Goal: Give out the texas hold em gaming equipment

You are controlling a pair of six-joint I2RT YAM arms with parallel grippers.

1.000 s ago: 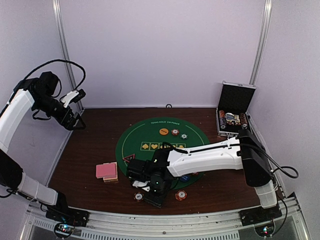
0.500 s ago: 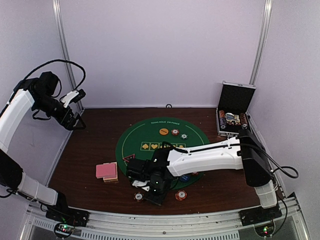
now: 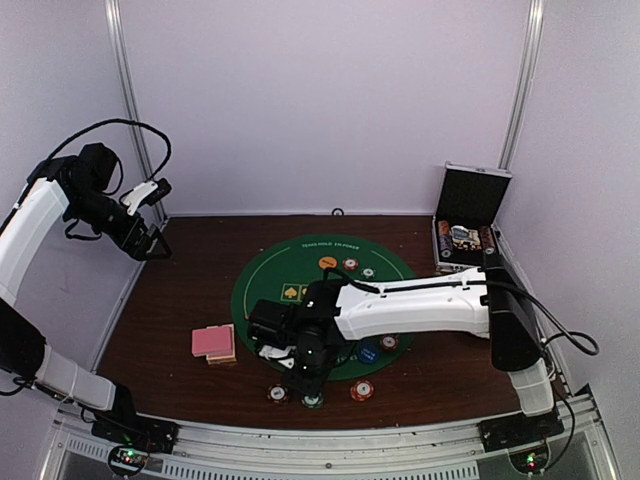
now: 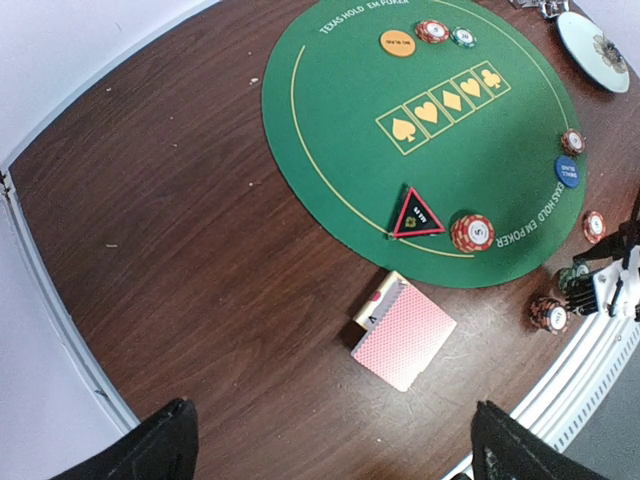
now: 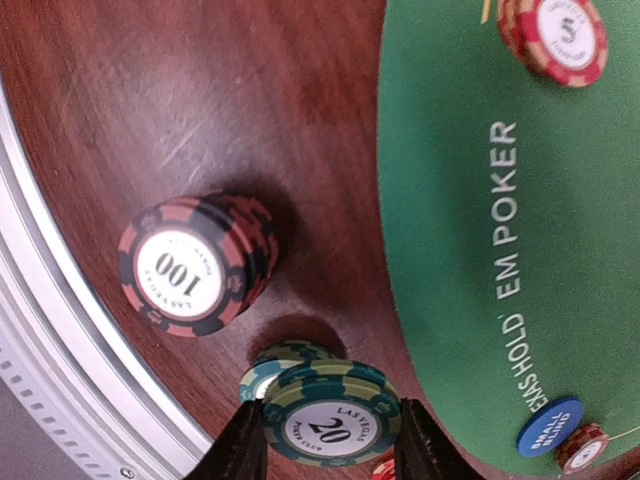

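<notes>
Brown table carries a green poker mat. Right pincer pinches green "20" chips beside it; left pincer hangs spread high.

Brown table (green mat, chips, cards)

Table: dark reddish-brown wood grain is recorded. Mat: green, ringed by a thin yellow line; yellow suit symbols and lettering are noted. Cards: backs are seen pink-red with a fine lattice print. Chip stack: red and black edge stripes, white centre marked 100. Green chip: dark and pale green stripes, white centre marked 20. Red chip: red and cream stripes, marked 5. Small blind disc: blue, white lettering. Triangle marker: black, red-bordered.
</notes>
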